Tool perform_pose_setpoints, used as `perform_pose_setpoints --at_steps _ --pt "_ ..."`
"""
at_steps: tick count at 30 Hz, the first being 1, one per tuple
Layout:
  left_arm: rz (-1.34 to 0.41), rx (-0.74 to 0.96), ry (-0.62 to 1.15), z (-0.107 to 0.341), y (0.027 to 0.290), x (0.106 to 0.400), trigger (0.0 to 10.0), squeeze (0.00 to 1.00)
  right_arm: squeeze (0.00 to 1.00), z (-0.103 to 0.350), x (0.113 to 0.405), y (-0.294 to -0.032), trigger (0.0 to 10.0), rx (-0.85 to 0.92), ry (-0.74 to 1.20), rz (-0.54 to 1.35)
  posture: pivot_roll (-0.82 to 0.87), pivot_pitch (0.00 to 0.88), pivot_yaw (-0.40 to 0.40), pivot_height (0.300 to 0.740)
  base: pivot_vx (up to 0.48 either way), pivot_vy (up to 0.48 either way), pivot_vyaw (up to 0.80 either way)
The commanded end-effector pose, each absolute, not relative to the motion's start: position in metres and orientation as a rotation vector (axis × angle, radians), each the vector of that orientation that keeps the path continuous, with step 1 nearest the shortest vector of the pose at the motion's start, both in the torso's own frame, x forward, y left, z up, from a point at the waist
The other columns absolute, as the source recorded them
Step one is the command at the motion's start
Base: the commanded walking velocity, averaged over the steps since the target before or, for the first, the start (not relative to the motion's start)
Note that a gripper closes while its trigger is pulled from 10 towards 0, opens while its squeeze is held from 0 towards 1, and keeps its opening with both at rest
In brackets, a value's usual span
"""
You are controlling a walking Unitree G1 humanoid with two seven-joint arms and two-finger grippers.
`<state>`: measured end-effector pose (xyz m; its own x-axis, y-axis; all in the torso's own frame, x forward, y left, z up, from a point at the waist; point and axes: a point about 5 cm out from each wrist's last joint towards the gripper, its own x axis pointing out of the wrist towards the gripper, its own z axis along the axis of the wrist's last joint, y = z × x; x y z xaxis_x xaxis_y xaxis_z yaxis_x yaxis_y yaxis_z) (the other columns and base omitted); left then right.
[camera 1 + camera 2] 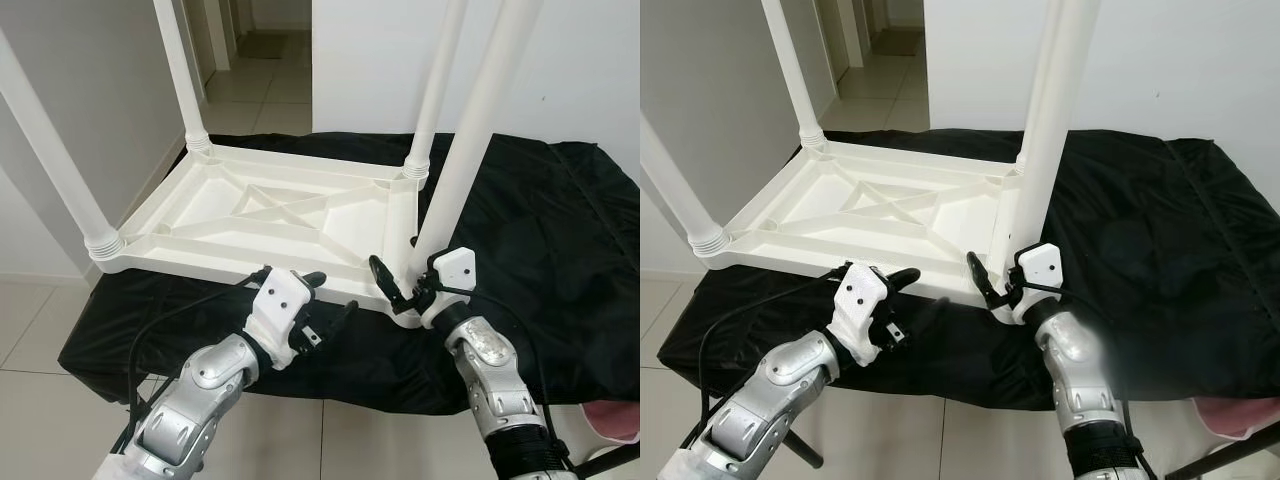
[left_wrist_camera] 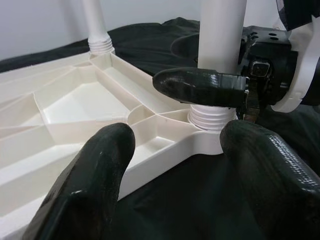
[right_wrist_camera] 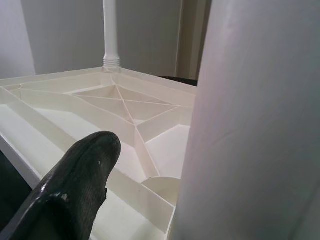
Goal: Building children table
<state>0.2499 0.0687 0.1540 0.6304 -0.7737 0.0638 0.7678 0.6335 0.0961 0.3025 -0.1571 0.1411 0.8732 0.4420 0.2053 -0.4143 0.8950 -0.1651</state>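
Against the near table leg (image 1: 455,170), right gripper (image 1: 400,285) straddles its base.

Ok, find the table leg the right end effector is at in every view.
Left eye: leg, right of centre, rising from the near corner.
Right eye: leg, centre.
Left wrist: leg, top centre.
Right wrist: leg, close, right side.
Shared landmark: cross-ribbed tabletop underside.

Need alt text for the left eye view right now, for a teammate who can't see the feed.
An upturned white plastic table top lies on a black cloth, four white legs pointing up. The right gripper is at the base of the near-right leg, a finger on either side of it. The left gripper hovers open by the table's near edge.
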Motion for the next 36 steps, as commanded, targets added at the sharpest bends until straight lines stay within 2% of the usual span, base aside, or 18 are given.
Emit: perform_pose_setpoints --at_steps 1,16,32,34,36 --pt "-1.038 0.075 -0.085 0.155 0.065 0.245 10.0 0.00 0.00 0.140 0.304 -0.153 10.0 -0.112 -0.233 0.482 -0.05 0.000 0.070 0.740 0.000 0.000 0.00" --pt "-1.056 0.064 -0.055 0.154 0.060 0.242 10.0 0.00 0.00 0.142 0.306 -0.161 10.0 -0.120 -0.206 0.536 -0.04 0.000 0.041 0.740 0.000 0.000 0.00" --pt "-1.073 0.092 -0.040 0.152 0.061 0.240 10.0 0.00 0.00 0.142 0.312 -0.166 10.0 -0.146 -0.201 0.547 -0.04 0.000 0.058 0.740 0.000 0.000 0.00" --pt "-1.083 0.103 -0.038 0.152 0.062 0.241 10.0 0.00 0.00 0.142 0.312 -0.171 9.2 -0.154 -0.196 0.545 -0.05 0.000 0.055 0.740 0.000 0.000 0.00" --pt "-1.083 0.103 -0.038 0.152 0.062 0.241 10.0 0.00 0.00 0.142 0.312 -0.171 9.2 -0.154 -0.196 0.545 -0.05 0.000 0.055 0.740 0.000 0.000 0.00"
